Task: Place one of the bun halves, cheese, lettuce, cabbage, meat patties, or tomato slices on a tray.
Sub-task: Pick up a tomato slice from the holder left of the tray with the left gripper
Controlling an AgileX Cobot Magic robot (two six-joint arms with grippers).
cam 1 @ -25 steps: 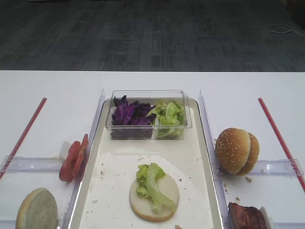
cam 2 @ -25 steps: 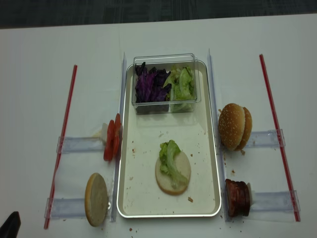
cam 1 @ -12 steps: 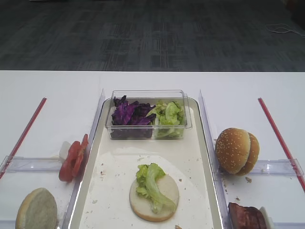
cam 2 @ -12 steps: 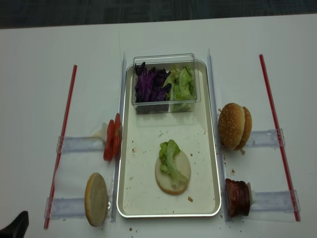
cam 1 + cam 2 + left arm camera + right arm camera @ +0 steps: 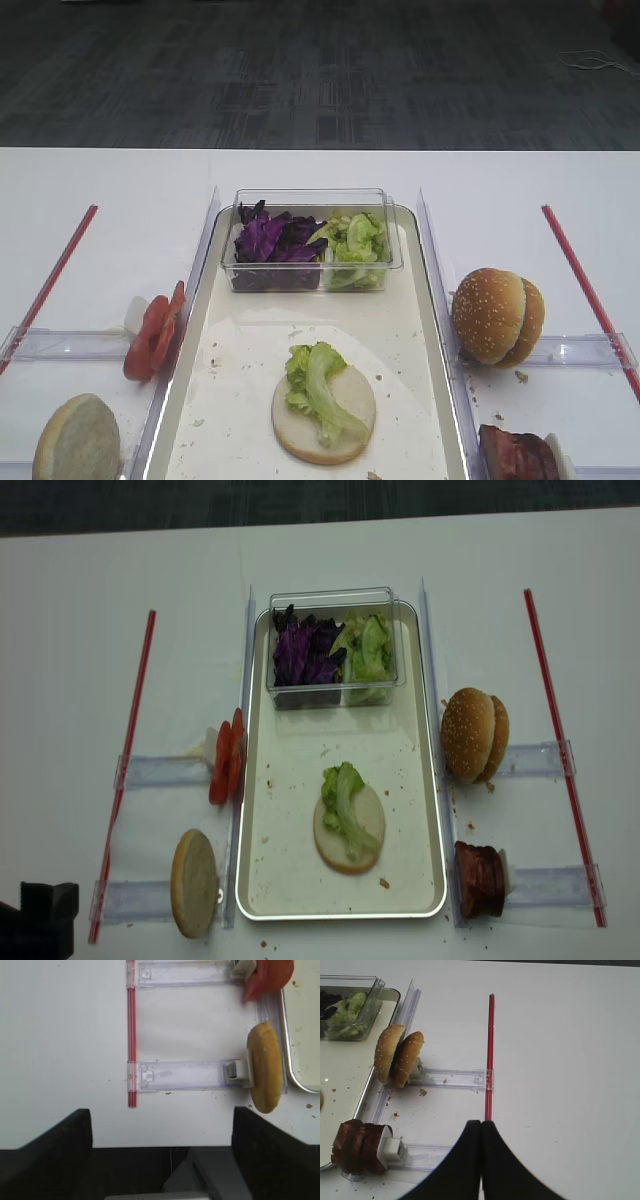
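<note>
While low at the table's near-left corner, left gripper (image 5: 40,920) wide apart, holding nothing; bare white table (image 5: 65,1035) ahead, a bun half (image 5: 264,1067) and tomato slices (image 5: 267,975) forward-right, hard against the tray (image 5: 300,1035) rim. Mid-tray, lettuce (image 5: 345,795) on a pale bun. Right gripper (image 5: 481,1130) pressed together, meat patties (image 5: 357,1152) left of its tips.

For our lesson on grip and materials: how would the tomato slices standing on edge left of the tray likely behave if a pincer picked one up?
The tomato slices look thin and moist, so probably floppy and slippery. Standing on edge against a white holder, they may topple if nudged. Hard squeezing would likely tear them.
</note>
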